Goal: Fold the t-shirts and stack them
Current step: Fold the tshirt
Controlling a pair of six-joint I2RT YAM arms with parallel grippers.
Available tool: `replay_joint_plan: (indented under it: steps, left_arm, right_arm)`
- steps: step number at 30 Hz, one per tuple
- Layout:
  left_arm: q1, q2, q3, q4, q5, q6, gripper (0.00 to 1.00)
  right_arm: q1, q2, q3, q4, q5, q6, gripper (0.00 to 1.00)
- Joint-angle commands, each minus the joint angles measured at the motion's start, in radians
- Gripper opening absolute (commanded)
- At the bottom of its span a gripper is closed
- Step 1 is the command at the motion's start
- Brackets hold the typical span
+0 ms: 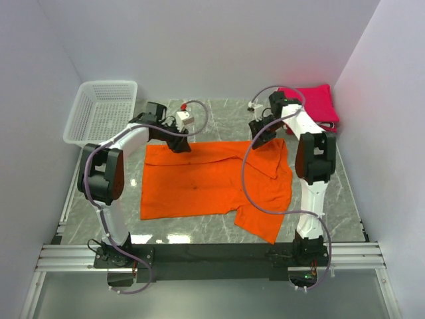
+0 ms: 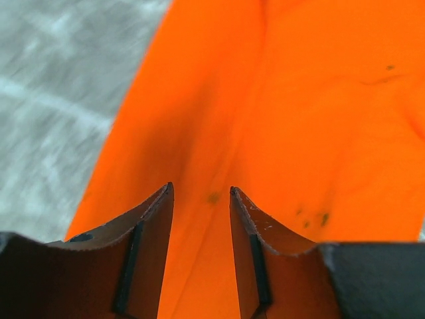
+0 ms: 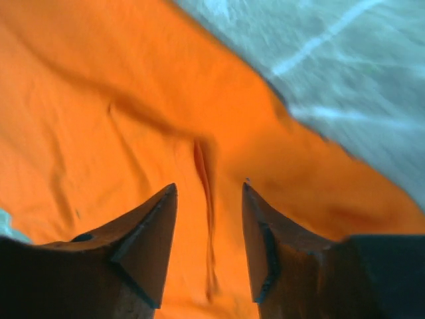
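Left hand (image 2: 199, 189) hangs low over the far-left edge of the orange t-shirt (image 1: 206, 183), its 2 fingers about half open with a soft ridge of cloth running between them. I cannot tell whether either pad touches it, but nothing looks gripped. My right hand (image 3: 209, 187) sits the same way over the far-right edge, half open above a small crease and holding nothing. The shirt lies flat on the tabletop (image 1: 345, 199) with its long axis running left to right. Both hands are on its far edge, so the whole body spreads from them toward my bases, and 1 sleeve trails off at the near right. As I judge it, that far edge is already folded over toward me. The crimson folded t-shirts (image 1: 312, 103) wait in the far-right corner, nearer my right arm. A white basket (image 1: 99, 113) stands far left.
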Motion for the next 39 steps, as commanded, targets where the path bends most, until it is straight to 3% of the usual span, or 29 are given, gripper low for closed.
replay_joint_plan:
  steps: [1, 2, 7, 10, 11, 16, 20, 23, 34, 39]
  left_arm:
    - [0.060, -0.058, -0.009, -0.013, 0.005, -0.032, 0.45]
    - [0.082, -0.063, -0.017, -0.008, 0.004, -0.033, 0.46]
    - [0.133, -0.087, -0.055, -0.019, -0.006, -0.018, 0.46]
    - [0.151, -0.090, -0.067, -0.022, -0.006, -0.011, 0.46]
    - [0.157, -0.090, -0.069, -0.024, -0.009, -0.010, 0.46]
    - [0.171, -0.086, -0.066, -0.037, -0.006, 0.003, 0.46]
    - [0.182, -0.084, -0.055, -0.051, -0.004, 0.011, 0.44]
    - [0.191, -0.095, -0.055, -0.056, -0.004, 0.014, 0.44]
    - [0.200, -0.135, -0.135, -0.066, -0.049, 0.019, 0.44]
    - [0.202, -0.124, -0.135, -0.062, -0.099, -0.016, 0.44]
  right_arm:
    - [0.019, 0.058, 0.077, 0.000, -0.043, 0.094, 0.54]
    - [0.020, 0.065, 0.080, 0.006, -0.040, 0.095, 0.62]
    - [0.040, 0.085, 0.085, 0.012, -0.052, 0.082, 0.63]
    - [0.051, 0.100, 0.097, -0.017, -0.066, 0.060, 0.54]
    - [0.053, 0.102, 0.100, -0.025, -0.075, 0.054, 0.47]
    - [0.057, 0.076, 0.080, -0.052, -0.087, 0.019, 0.38]
    - [0.065, 0.054, 0.056, -0.100, -0.101, -0.026, 0.10]
    - [0.069, 0.011, 0.013, -0.126, -0.129, -0.058, 0.00]
    - [0.183, -0.103, -0.240, -0.135, -0.061, -0.162, 0.04]
    - [0.180, -0.070, -0.179, -0.278, -0.083, -0.247, 0.27]
